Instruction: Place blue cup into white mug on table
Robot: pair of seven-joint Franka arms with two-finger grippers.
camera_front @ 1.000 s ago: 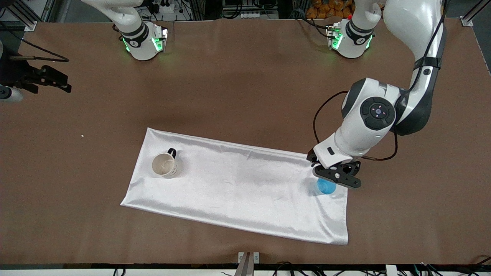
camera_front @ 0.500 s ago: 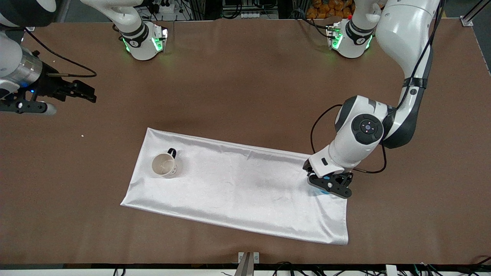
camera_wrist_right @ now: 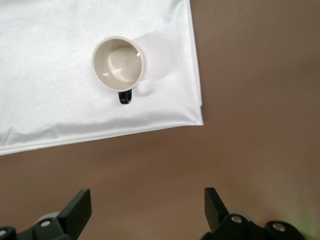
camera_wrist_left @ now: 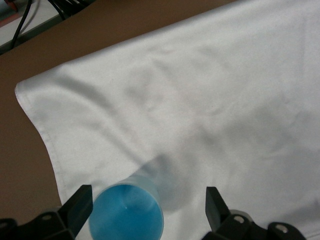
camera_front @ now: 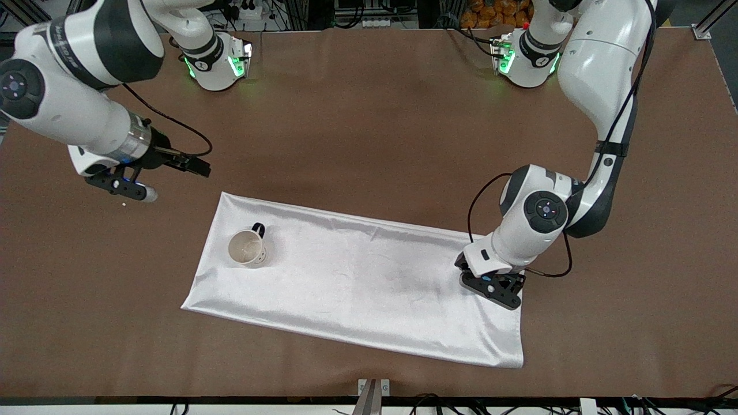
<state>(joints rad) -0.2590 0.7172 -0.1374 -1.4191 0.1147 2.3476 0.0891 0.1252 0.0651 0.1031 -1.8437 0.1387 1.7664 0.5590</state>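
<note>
a: where was your left gripper [camera_front: 491,286] at that point?

b: well above the white cloth [camera_front: 357,276], at the left arm's end of it, with my fingers [camera_wrist_left: 80,206] spread wide. the blue cup [camera_wrist_left: 126,213] stood upright on the cloth below them, so nothing was gripped.

a: why go in so wide?

b: i judged a round cup with no handle wanted one finger on each side of its wall before any squeeze, and open jaws left room for that.

a: and the white mug [camera_front: 248,248]?

b: upright on the same cloth, toward the right arm's end, mouth up and empty, black handle pointing toward the robots' bases. well apart from the cup, so a carry across the cloth lay ahead.

a: your right gripper [camera_front: 124,188]?

b: over the bare table [camera_front: 369,115] near the mug's end of the cloth, open too and holding nothing. my guess: it was there to steady the mug.
</note>
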